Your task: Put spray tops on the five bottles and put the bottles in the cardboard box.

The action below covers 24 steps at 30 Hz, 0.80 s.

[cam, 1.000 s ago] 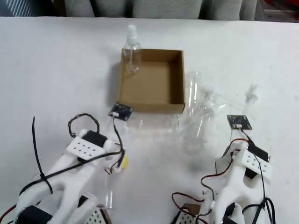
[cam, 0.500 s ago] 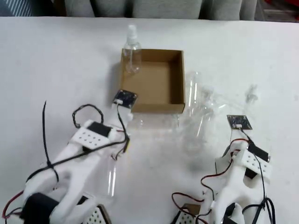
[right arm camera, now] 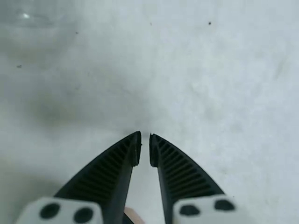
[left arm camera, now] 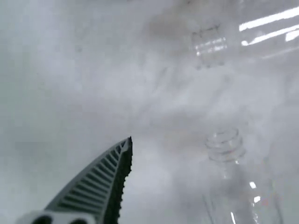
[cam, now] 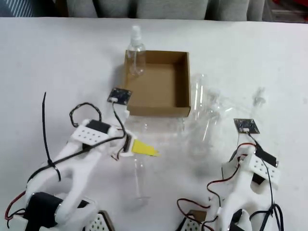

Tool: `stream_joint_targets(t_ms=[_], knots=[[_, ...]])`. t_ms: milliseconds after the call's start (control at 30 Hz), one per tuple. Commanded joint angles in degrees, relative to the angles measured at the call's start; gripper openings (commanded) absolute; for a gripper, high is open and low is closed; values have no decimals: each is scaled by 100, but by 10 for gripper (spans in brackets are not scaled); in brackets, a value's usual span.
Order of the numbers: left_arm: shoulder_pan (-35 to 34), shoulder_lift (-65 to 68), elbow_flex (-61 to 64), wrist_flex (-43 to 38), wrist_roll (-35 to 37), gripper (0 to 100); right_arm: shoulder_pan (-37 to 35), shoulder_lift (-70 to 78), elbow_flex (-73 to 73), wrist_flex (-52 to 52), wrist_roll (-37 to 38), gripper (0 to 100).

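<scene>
My left gripper (cam: 139,150) is open in front of the cardboard box (cam: 183,84), its yellow finger swung out to the right. A clear uncapped bottle (cam: 140,179) lies on the table just by it. In the left wrist view the ribbed finger (left arm camera: 105,184) stands beside that bottle's open neck (left arm camera: 226,145), and a second uncapped bottle neck (left arm camera: 208,42) lies farther off. One bottle with a spray top (cam: 135,52) stands at the box's far left corner. My right gripper (right arm camera: 145,149) is shut on nothing, low over bare table at the front right.
Several clear uncapped bottles (cam: 207,115) lie in a heap right of the box. A loose spray top (cam: 260,95) lies farther right. Another clear bottle (cam: 159,127) lies along the box's front wall. The table's left half is bare white surface.
My left arm has swung its wrist toward the box and its yellow finger has opened out to the right. The clear bottle near it now lies farther right. The right arm has not moved.
</scene>
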State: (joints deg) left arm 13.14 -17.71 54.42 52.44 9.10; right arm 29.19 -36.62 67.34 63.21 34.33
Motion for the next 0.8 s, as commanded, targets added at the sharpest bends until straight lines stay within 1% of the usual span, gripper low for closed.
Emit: stream_joint_targets(t_ms=[0,100,267,467,567,767], knots=[[-57,-66,-273,536,404,682,-40,13,-44,-57,62,21],[-57,-75,-290,800,422,691,-40,13,-44,-57,62,21],[-31,-75,-281,941,422,693,-40,13,-44,-57,62,21],[356,-75,-290,1398,422,693,-40,13,-44,-57,62,21],[338,-75,-299,1424,422,693,-40,13,-44,-57,62,21],[75,-75,-501,1459,431,694,-40,13,-44,-57,62,21]])
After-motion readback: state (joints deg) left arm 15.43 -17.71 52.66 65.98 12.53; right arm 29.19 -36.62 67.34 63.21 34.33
